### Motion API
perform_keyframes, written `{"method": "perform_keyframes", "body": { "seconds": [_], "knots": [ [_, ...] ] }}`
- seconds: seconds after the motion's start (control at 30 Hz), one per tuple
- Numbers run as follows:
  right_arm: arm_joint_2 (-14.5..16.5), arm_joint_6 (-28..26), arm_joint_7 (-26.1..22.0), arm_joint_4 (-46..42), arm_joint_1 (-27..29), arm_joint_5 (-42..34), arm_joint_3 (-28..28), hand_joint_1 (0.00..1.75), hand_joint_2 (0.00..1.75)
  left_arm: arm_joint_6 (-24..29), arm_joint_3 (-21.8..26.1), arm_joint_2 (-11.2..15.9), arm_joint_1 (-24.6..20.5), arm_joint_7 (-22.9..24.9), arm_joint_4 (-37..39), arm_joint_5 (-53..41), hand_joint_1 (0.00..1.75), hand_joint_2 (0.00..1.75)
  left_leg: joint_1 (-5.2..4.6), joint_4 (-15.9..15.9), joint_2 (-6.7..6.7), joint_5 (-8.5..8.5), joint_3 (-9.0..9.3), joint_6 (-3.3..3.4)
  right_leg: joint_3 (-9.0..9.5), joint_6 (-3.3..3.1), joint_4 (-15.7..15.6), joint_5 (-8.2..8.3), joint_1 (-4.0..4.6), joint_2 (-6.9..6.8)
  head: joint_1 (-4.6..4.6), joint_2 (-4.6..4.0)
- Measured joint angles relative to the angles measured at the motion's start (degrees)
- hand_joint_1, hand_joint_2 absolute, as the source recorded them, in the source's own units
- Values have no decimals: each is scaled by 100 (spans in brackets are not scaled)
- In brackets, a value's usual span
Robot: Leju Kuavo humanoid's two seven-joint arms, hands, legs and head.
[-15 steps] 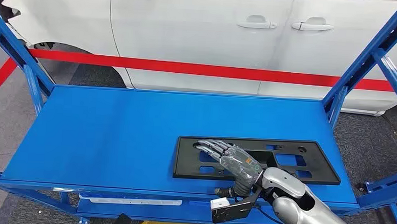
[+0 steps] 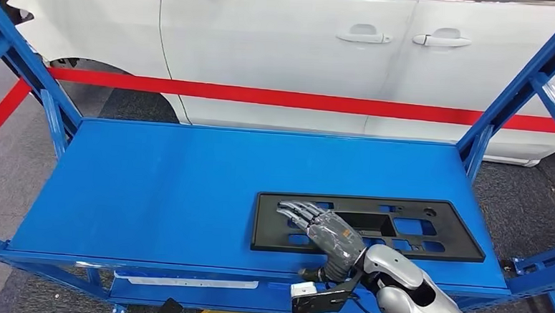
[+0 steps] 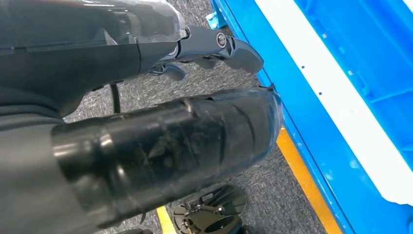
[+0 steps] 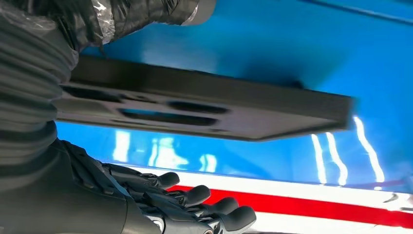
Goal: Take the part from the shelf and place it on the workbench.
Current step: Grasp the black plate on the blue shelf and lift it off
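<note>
Right robot hand (image 2: pixel 330 234) lies fingers outstretched over black part (image 2: pixel 428 240), holding nothing that we see; part flat on blue shelf (image 2: pixel 158 186), near front right. Left robot hand (image 3: pixel 214 46): over the floor beside the rack, holding nothing.

1. Past the rack I see a white car (image 2: pixel 287 49), side on, with two door handles (image 2: pixel 403 38) close together.
2. A red tape (image 2: pixel 299 99) runs in front of the car's lower doors.
3. A wheel arch (image 2: pixel 113 83) shows at the car's left end.
4. Under everything I see grey floor (image 2: pixel 0 185).
5. A yellow line (image 3: pixel 304 180) marks the floor beside the rack's foot.
</note>
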Motion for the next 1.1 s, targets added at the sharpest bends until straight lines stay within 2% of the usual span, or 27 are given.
{"method": "perform_keyframes", "body": {
  "seconds": [0.1,0.13,0.2,0.27,0.3,0.33,0.37,0.43,0.47,0.5,0.6,0.67,0.7,0.77,0.8,0.83,0.87,0.93,0.97,1.0,1.03,1.1],
  "knots": [
    [1,-136,56,62,146,134,-144,0,175,-3,1,2,7,-1,0,18,0,0,0,14,1,-19,-7,-82,6,-69,-45,8,-1,6,-2,1],
    [0,-167,67,77,179,162,-198,0,175,-2,2,3,7,-2,0,25,0,0,4,86,4,-82,-36,-113,11,-104,-61,18,-15,5,-3,1],
    [-3,-203,76,105,234,190,-307,0,175,-2,1,5,8,-5,0,32,0,0,22,558,9,-379,-243,-173,20,-163,-84,33,-37,-6,-3,1],
    [-16,-217,94,133,314,208,-409,0,175,-3,0,7,21,-7,0,33,0,0,38,1312,11,-718,-586,-214,16,-183,-83,32,-33,-14,-3,1],
    [-24,-223,110,147,365,219,-464,0,175,-3,1,7,31,-7,0,35,0,0,45,1560,11,-777,-702,-224,16,-184,-83,31,-31,-16,-3,1],
    [-30,-232,128,160,416,234,-524,0,175,-3,1,8,41,-8,0,37,0,0,50,1607,11,-729,-725,-227,18,-183,-81,30,-30,-15,-3,1],
    [-33,-247,145,170,462,258,-593,0,175,-3,1,10,47,-8,0,39,0,0,52,1416,11,-574,-635,-219,23,-181,-81,29,-30,-11,-3,0],
    [-34,-283,169,182,532,318,-735,0,175,-3,1,20,45,-10,0,41,0,0,47,624,10,-196,-249,-174,38,-167,-79,24,-24,-4,-3,0],
    [-34,-297,176,188,555,348,-804,0,175,-3,1,26,40,-11,0,42,0,0,38,279,9,-80,-84,-148,38,-147,-75,22,-15,-1,-3,0],
    [-35,-304,181,195,574,368,-865,0,175,-3,0,30,39,-14,0,43,0,0,25,69,8,-32,13,-123,34,-121,-74,25,-8,1,-2,0],
    [-40,-306,185,210,625,396,-974,0,175,-3,0,33,52,-17,0,45,0,0,14,-46,8,-6,44,-45,26,-18,-90,40,-15,2,-3,1],
    [-51,-308,184,213,648,400,-1019,0,175,-3,0,33,50,-20,0,45,0,0,37,-116,15,43,69,39,-46,30,91,-101,-20,2,-1,1],
    [-60,-308,185,219,655,401,-1039,0,175,-3,0,33,48,-22,0,45,0,0,46,-143,19,62,78,74,-164,46,358,-265,-25,1,1,1],
    [-68,-309,194,237,684,417,-1058,0,175,-3,0,34,47,-24,0,46,0,0,35,-144,22,66,66,101,-512,74,1109,-631,-30,2,-1,1],
    [-70,-311,208,250,708,443,-1064,0,175,-3,0,34,50,-24,0,46,0,0,31,-137,22,64,60,103,-651,88,1402,-723,-33,1,0,1],
    [-70,-316,230,262,735,481,-1075,0,175,-3,0,34,53,-24,0,47,0,0,29,-127,20,60,56,102,-695,97,1494,-701,-37,0,0,1],
    [-70,-327,253,277,756,529,-1100,0,175,-3,0,33,54,-24,0,47,0,0,29,-110,18,52,55,97,-623,98,1352,-568,-43,0,1,1],
    [-70,-359,281,310,776,616,-1183,0,175,-3,0,33,54,-24,0,48,0,0,29,-61,13,19,52,72,-250,80,612,-205,-53,-2,1,0],
    [-70,-382,283,329,783,656,-1236,3,175,-3,0,33,52,-25,0,49,0,0,18,-30,10,-1,43,49,-86,61,270,-87,-47,0,0,0],
    [-70,-403,283,350,795,694,-1292,9,175,-3,0,33,51,-25,0,50,0,0,8,-10,8,-15,34,23,13,42,53,-35,-36,2,-1,1],
    [-70,-423,284,375,811,731,-1350,24,175,-3,0,34,51,-26,0,51,0,0,-1,-2,7,-22,26,-2,46,22,-31,-42,-23,5,-1,1],
    [-69,-460,286,423,847,801,-1465,83,175,-4,0,34,52,-28,0,55,0,0,-8,-7,7,-25,23,-56,41,-25,-48,-23,-20,6,-2,1]
  ]
}}
